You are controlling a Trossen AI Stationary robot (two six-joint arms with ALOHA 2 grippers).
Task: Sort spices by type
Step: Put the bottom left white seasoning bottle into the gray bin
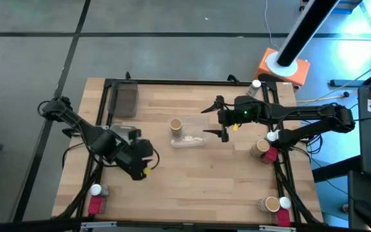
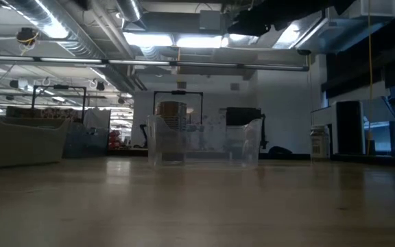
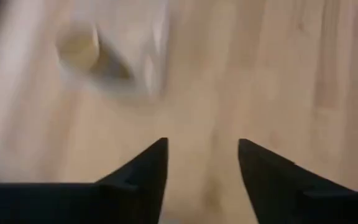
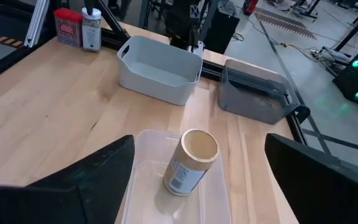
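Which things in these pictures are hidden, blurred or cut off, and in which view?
- Left wrist view: tan spice jar is blurred by motion.
- High view: white tray is partly hidden under the left arm.
- Low view: only the right tool shows; tan jar is dim behind the clear tray wall.

You see a wooden table [image 1: 192, 180] with a clear plastic tray [image 4: 146, 180] near its middle. Toward its far left corner sit a pale grey bin [image 4: 157, 68] and, just beside it, a darker grey tray [image 4: 253, 96]. An orange-based stand [image 1: 282, 66] stands off the table's far right corner.
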